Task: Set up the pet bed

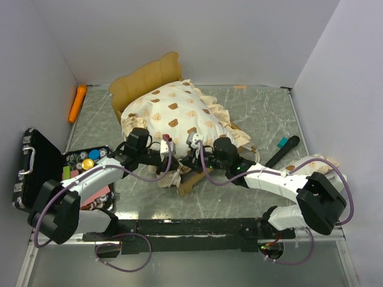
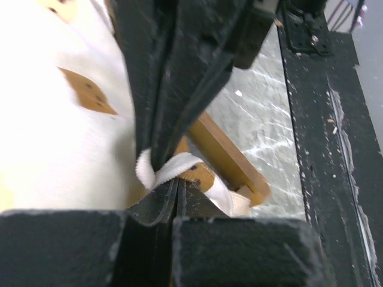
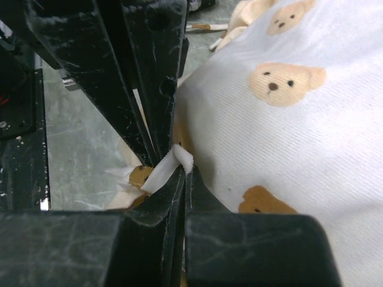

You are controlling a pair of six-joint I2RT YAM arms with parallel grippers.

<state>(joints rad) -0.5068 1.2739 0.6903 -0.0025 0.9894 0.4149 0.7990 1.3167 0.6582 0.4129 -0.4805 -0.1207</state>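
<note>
1. Overhead, a pet bed [image 1: 122,95] sits at the middle-left of a silvery worktop [image 1: 269,113], its wavy light-wood headboard [image 1: 149,75] toward the back wall
2. Its cream bear-print mattress [image 1: 173,116], ruffled at the edges, lies mounded over the frame and hides most of it
3. From the left, the left arm [image 1: 102,173] reaches to the mattress's near edge; the wrist view shows the left jaws pressed together on a white fabric tie, with a wooden rail [image 2: 230,158] of the frame just behind
4. From the right, the right arm [image 1: 269,176] meets the same near edge; the right jaws are likewise clamped on a thin fabric tie [image 3: 170,167], right beside the bear print
5. An open black case [image 1: 36,167] lies at the left edge, an orange object [image 1: 78,103] sits in the far-left corner, and a thick black stick [image 1: 286,146] with a teal piece beside it lies to the right
</note>
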